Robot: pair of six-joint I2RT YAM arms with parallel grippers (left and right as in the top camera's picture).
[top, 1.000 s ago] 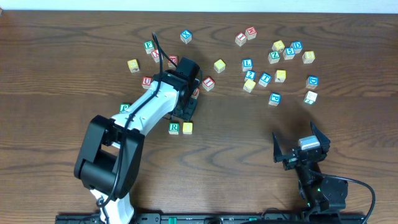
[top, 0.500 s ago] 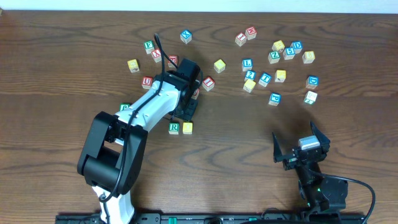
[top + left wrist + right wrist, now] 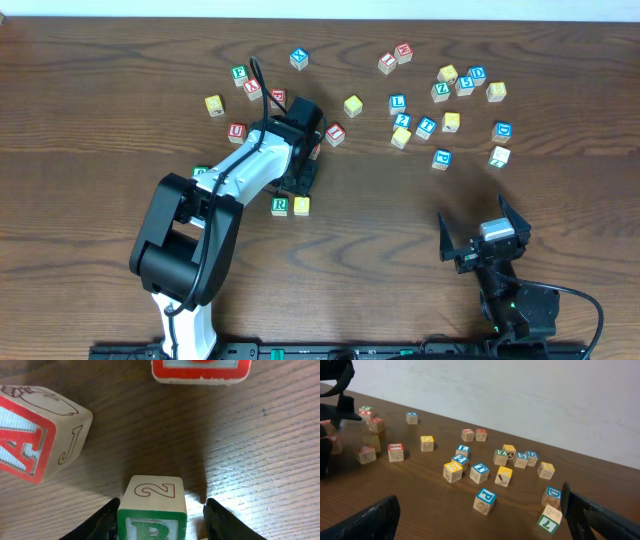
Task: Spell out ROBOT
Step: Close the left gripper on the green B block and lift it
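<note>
Green-framed wooden B cube [image 3: 152, 494]: straddled by left gripper [image 3: 161, 510], gap seen at 1 finger
left gripper: jaws parted, not clamped
right gripper [image 3: 480, 228]: spread wide, nothing held

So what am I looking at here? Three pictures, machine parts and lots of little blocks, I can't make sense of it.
These are two robot arms at a wooden table, each ending in a two-fingered pincer. The wide picture comes from a camera above the table; the other two come from small cameras on the wrists, looking past that arm's own fingers. Scattered on the table are wooden letter cubes framed in red, blue, green or yellow. A green R cube and a yellow cube sit side by side near the middle. The left pincer is down at the table, its fingers either side of a green-framed cube with a 2 on one face; a gap shows on one side, so it is not gripped. The right pincer stands wide open, holding nothing.
</note>
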